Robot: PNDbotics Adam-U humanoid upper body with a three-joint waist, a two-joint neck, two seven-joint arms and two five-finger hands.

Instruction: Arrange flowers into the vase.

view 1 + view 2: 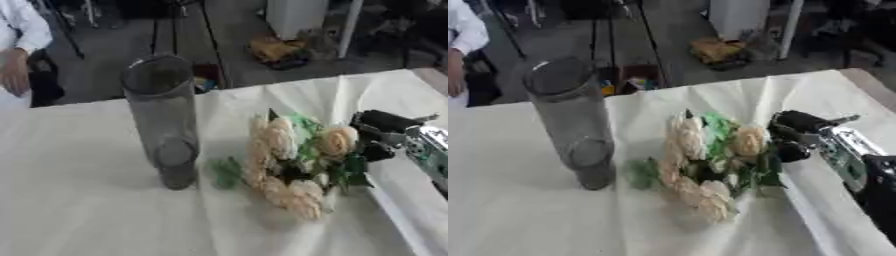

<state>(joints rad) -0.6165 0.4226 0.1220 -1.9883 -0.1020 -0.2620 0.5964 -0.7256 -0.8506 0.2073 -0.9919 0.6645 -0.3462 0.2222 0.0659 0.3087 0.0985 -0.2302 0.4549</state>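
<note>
One bunch of cream roses [289,162] with green leaves lies flat on the white-clothed tabletop [79,210], just to the 3 o'clock side of a tall, clear glass vase [162,117] that stands upright and has nothing in it. The right hand [798,134] comes in from 3 o'clock and sits at the bunch's right edge, its dark fingers against or just beside the leaves; whether they are curled round a stem or merely near it I cannot tell. The left hand shows in neither view.

The chief risk, as I judge it, is the vase: it is tall and narrow, and close to the flowers, so a bunch swung toward 9 o'clock could knock it over. The blooms splay widely, so they may catch on the rim. The loose cloth, rumpled under the bunch, could drag too.
</note>
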